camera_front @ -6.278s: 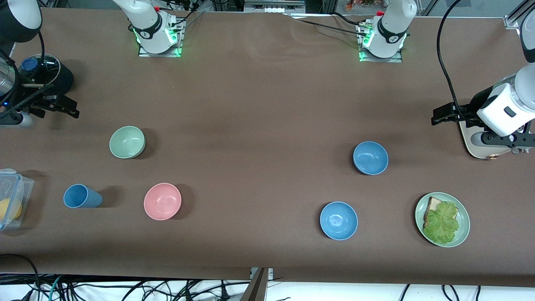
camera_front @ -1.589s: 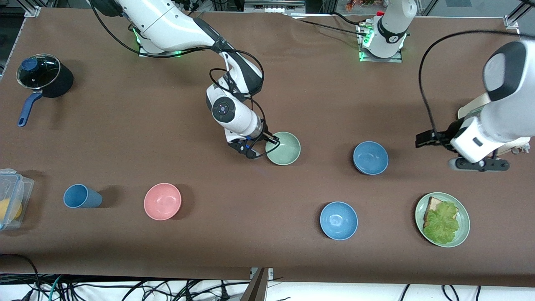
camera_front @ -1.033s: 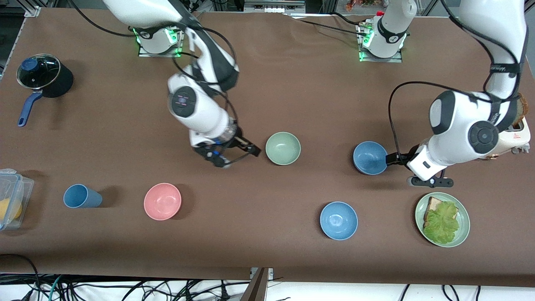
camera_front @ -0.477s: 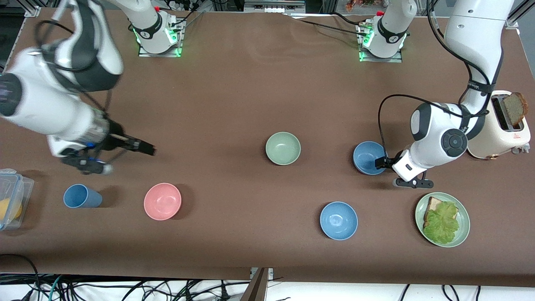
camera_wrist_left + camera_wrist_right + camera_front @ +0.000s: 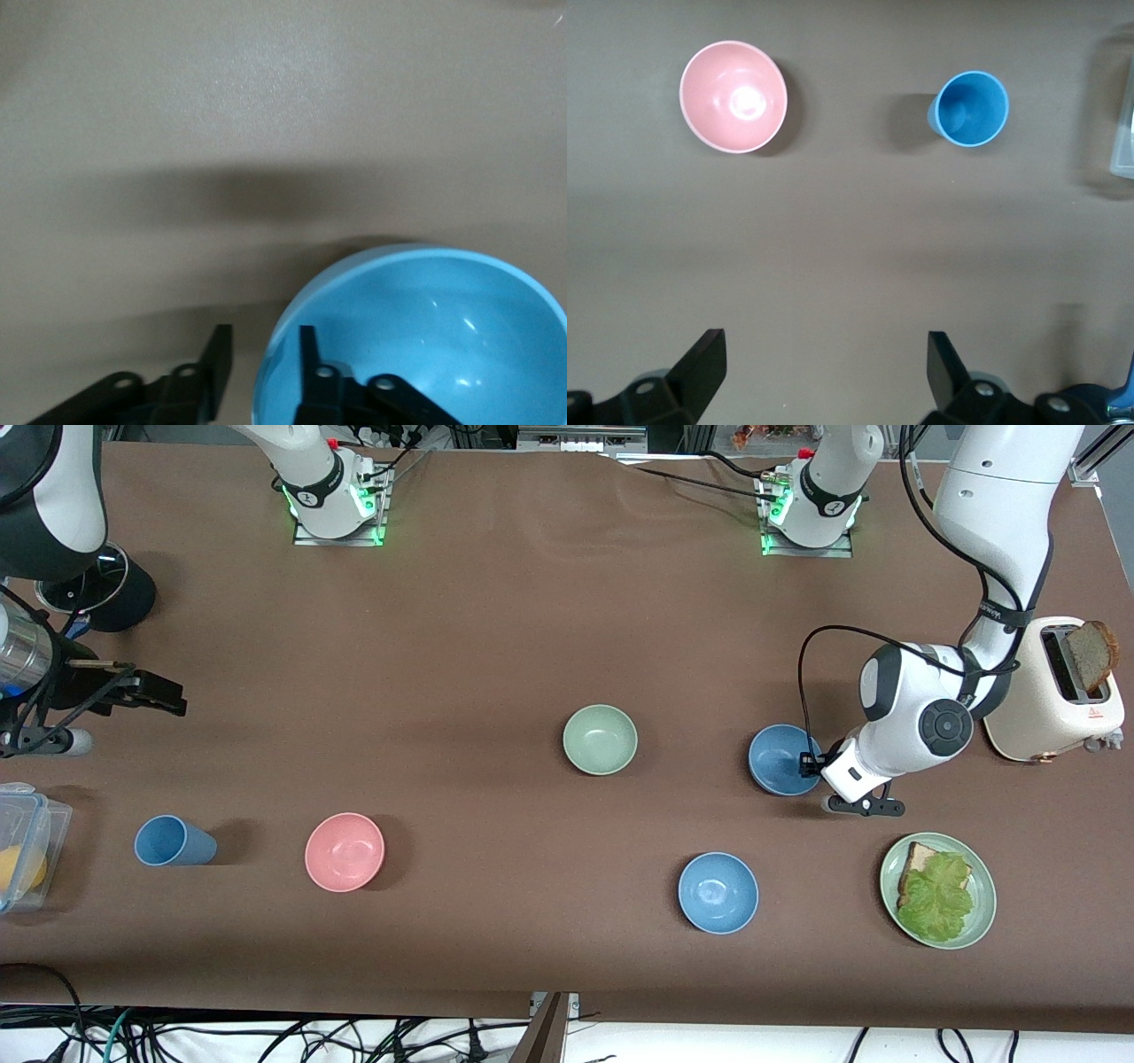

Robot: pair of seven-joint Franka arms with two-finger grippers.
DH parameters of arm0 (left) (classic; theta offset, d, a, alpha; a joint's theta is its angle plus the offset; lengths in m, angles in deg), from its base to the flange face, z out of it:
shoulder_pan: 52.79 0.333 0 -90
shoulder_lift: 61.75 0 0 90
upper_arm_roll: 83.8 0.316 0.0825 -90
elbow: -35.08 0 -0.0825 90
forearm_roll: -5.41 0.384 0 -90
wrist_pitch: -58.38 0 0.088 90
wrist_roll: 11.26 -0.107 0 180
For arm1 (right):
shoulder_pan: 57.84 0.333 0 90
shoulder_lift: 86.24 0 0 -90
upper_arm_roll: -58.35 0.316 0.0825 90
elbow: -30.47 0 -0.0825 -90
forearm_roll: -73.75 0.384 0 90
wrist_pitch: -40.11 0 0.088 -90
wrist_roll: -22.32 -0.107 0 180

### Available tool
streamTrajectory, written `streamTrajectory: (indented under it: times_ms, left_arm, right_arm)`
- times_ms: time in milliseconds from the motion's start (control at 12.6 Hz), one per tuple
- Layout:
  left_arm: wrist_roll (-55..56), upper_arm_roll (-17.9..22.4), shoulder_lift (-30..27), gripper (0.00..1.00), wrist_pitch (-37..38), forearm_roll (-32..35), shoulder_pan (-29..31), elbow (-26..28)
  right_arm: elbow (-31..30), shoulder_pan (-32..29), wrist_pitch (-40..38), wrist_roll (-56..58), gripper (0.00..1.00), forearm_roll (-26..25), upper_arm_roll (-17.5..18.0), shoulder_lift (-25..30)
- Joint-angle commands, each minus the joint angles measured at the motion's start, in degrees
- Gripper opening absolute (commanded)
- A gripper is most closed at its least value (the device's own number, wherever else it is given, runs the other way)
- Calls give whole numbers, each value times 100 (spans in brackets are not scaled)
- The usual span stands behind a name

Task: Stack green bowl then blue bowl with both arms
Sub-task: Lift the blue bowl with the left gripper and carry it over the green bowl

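Brown cloth covers the table (image 5: 496,602). The green bowl (image 5: 600,739) sits upright near the middle, untouched and empty. The blue bowl (image 5: 783,759) stands toward the left arm's end, level with the green one and well apart from it.

The left gripper (image 5: 811,763) is at the blue bowl's rim. The front view hides its fingers under the wrist; the left wrist view settles it: the left gripper (image 5: 261,359) straddles the wall of the blue bowl (image 5: 425,336), one finger inside, one outside, with a small gap on the outer side, so the rim is not yet pinched.

The right gripper (image 5: 146,688) hangs at the right arm's end, beside the black pot (image 5: 124,598), still drawing back. The right wrist view shows its fingers (image 5: 709,359) spread wide with nothing between them, and below them the pink bowl (image 5: 733,96) and blue cup (image 5: 971,108), which the front view places nearer the camera.
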Motion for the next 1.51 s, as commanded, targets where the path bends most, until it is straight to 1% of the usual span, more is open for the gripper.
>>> streamTrajectory:
  times_ms: [0,79,159,238,318,397,477,636,795,874,1033,1272,1430]
  left_arm:
    - [35,17,-213,0,668,-221,-40,-367]
    - [35,8,-240,0,992,-527,-41,-595]
    - [35,-1,-240,0,1430,-739,-128,-910]
    - [35,8,-232,0,1774,-768,-346,-1218]
    - [35,8,-232,0,1899,-759,-522,-1360]
    - [44,8,-232,0,1900,-785,-637,-1405]
    - [62,8,-232,0,1892,-794,-786,-1467]
    - [586,8,-101,0,1874,-969,-1286,-1747]
    - [1237,8,171,0,1830,-988,-1874,-2046]
    - [1483,8,321,0,1821,-988,-2086,-2247]
    - [1871,8,550,0,1786,-988,-2438,-2503]
    - [1987,17,691,0,1506,-926,-2729,-2531]
    - [1952,26,753,0,1418,-917,-2748,-2513]
  right_arm:
    - [-879,-1330,128,20,100,-184,1429,631]
    - [-1493,-1412,652,2,100,-228,1510,991]
    - [-2073,-1491,1058,2,100,-228,1520,1342]
    - [-2288,-1500,1166,11,100,-219,1520,1476]
    - [-2264,-1500,1176,54,100,-306,1511,1513]
    - [-2273,-1483,1081,64,100,-577,1520,1722]
    - [-2264,-1483,853,38,100,-640,1520,1811]
    - [-2211,-1649,859,72,100,-571,1476,1803]
    - [-2185,-1641,1097,-6,100,-571,1494,1820]
    - [-2054,-1658,1001,28,100,-527,1511,1803]
    - [-1983,-1606,904,-181,100,-361,1511,1689]
    - [-1956,-1588,825,-200,100,-299,1503,1698]
    - [-1947,-1588,825,-209,100,-298,1511,1689]
